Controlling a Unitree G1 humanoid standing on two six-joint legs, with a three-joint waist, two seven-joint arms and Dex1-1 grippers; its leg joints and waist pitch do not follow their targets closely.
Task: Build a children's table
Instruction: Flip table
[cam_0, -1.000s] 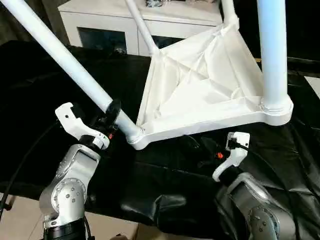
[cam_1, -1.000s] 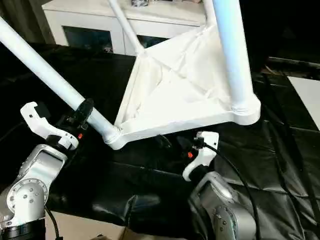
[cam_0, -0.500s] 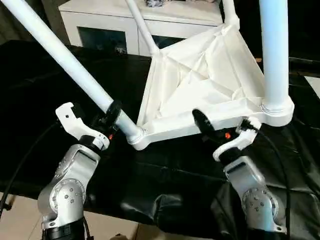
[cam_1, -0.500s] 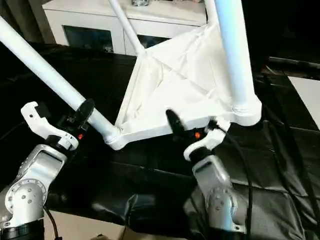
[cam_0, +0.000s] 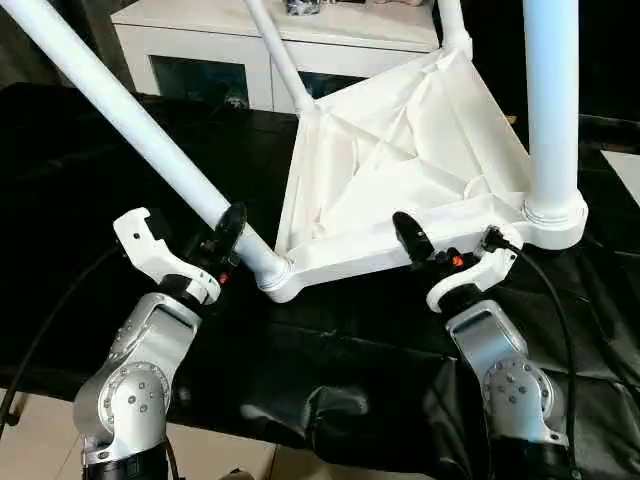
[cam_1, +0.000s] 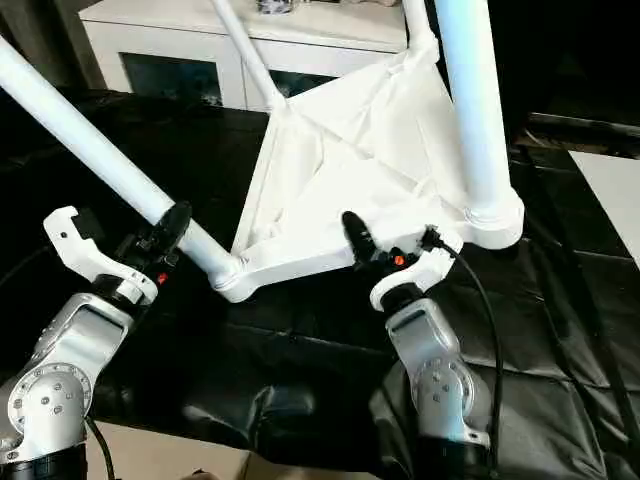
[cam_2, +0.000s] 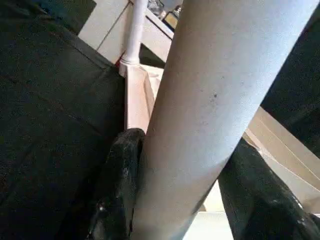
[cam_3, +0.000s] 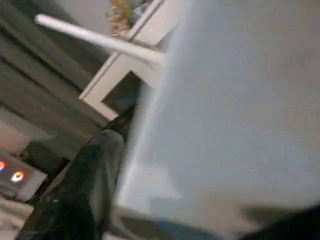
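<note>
The left gripper (cam_0: 222, 243) is clamped on a tapered white leg (cam_0: 130, 125) just above the corner socket (cam_0: 272, 275), a black finger (cam_2: 117, 185) on each side of the tube. The right gripper (cam_0: 440, 245) is at the near rim of the tabletop (cam_0: 400, 170); whether its jaws grip the rim cannot be told. The children's table lies upside down on a black sheet (cam_0: 330, 350), legs up, another leg (cam_0: 552, 110) at the right corner. A white cabinet (cam_0: 200, 50) stands behind.

Right claw (cam_0: 440, 240) risen from cloth to tabletop (cam_0: 400, 150) near edge.
</note>
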